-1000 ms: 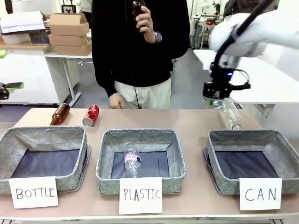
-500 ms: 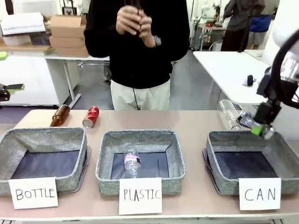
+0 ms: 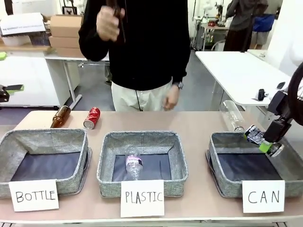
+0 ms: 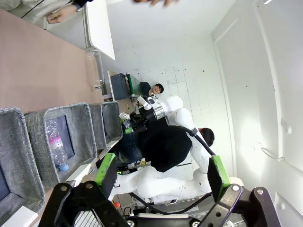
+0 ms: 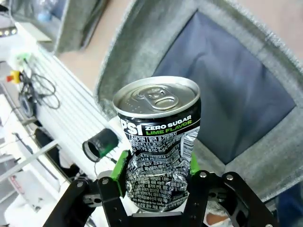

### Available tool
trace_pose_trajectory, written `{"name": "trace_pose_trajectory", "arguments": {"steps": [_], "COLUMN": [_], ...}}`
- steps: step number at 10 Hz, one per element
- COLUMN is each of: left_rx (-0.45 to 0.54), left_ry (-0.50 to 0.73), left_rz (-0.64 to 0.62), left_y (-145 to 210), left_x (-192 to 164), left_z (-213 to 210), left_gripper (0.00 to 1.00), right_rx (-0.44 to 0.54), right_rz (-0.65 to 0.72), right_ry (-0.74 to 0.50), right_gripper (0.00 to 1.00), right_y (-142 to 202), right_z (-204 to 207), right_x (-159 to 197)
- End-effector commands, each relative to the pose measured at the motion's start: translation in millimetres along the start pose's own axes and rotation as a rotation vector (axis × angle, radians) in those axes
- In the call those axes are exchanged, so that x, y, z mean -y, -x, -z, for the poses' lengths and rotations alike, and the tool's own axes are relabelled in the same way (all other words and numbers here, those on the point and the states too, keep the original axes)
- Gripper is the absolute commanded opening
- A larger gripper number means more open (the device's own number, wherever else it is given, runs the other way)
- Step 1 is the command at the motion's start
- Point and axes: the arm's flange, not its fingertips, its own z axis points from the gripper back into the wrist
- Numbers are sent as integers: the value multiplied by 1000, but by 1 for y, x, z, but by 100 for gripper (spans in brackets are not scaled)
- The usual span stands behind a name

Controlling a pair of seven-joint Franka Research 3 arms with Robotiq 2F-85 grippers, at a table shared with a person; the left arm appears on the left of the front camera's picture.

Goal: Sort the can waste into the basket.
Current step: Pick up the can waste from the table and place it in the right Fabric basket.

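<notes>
Tan table (image 3: pixel 199 120). Right gripper (image 3: pixel 263 142) pinches the silvery-grey can (image 3: pixel 255 135), tilted above the CAN basket (image 3: pixel 215 161), seemingly just inside its far rim. Step: drop-off of can 1; next move is release. Red can (image 3: pixel 92 117) lies on the table, far left. Left gripper (image 4: pixel 161 176) is spread and empty.

right hand (image 3: pixel 260 141) clamps the grey can (image 3: pixel 255 135) above the can basket (image 3: pixel 222 143); red can (image 3: pixel 92 117) on table (image 3: pixel 189 121)

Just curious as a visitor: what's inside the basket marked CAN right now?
Bare dark lining shows inside the CAN basket. The silvery can, held above it by the right gripper, hides part of the floor.
</notes>
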Motion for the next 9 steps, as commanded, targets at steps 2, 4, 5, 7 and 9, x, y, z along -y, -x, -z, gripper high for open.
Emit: {"name": "trace_pose_trajectory", "arguments": {"steps": [2,4,5,7,9], "left_rx": [2,2,2,2,2], "left_ry": [20,20,20,20,20], "left_rz": [21,21,21,21,21], "left_y": [1,1,1,1,1], "left_x": [1,1,1,1,1], "left_z": [1,1,1,1,1], "left_gripper": [100,100,100,100,100], "right_rx": [74,138,166,217,321], "right_rz": [-20,-25,-26,-39,-87], "right_ry": [-7,7,-2,-48,-194], "right_gripper": [100,100,100,100,100], "right_y": [0,2,3,1,-9], "right_z": [0,3,4,1,-10], "right_x": [-1,-2,-1,4,6]}}
